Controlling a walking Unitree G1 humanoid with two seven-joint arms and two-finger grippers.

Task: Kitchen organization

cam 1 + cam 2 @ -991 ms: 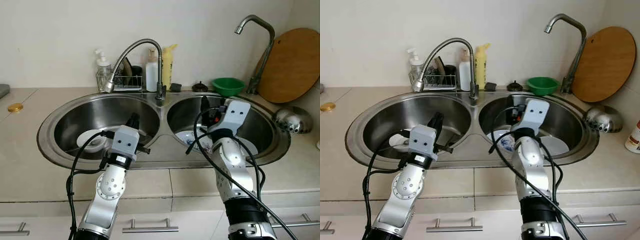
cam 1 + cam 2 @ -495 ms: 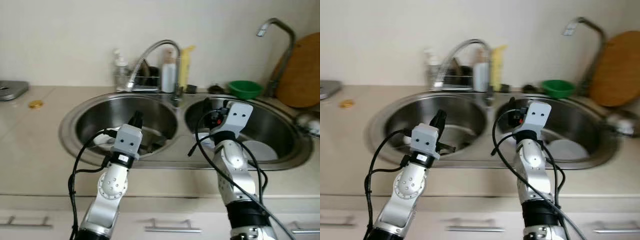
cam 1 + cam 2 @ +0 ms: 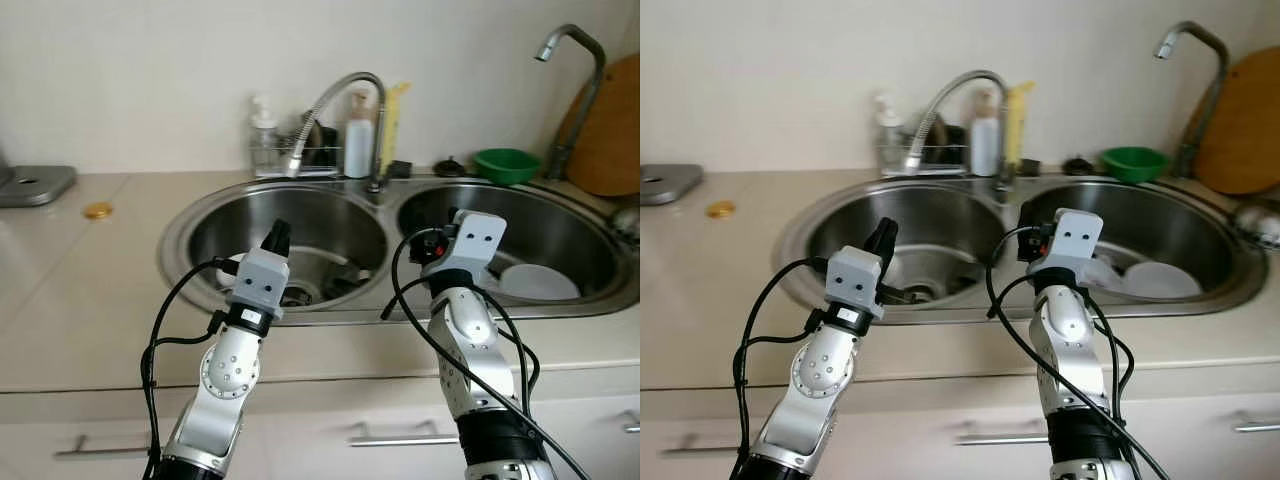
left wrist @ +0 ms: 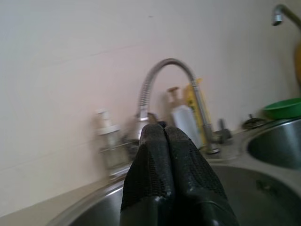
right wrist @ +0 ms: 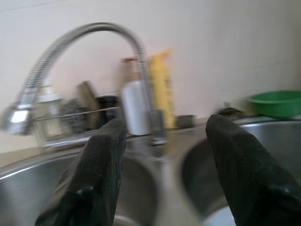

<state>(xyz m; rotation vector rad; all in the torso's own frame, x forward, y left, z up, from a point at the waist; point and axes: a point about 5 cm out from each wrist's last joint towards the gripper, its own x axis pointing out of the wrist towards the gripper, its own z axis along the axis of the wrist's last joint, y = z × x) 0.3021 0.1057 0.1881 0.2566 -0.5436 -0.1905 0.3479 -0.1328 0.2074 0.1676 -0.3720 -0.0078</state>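
camera now swung leftward, left claw (image 4: 164, 141) clenched (empty), right claw (image 5: 164, 141) released, both over double sink (image 3: 180, 225)

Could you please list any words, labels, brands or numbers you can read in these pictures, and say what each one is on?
No text can be read in these frames.
White bottle behind the sink: any label is too blurred to read.
Yellow bottle: no legible print.
Pump dispenser: too small and blurred to tell.
Left gripper and right gripper: no markings visible.
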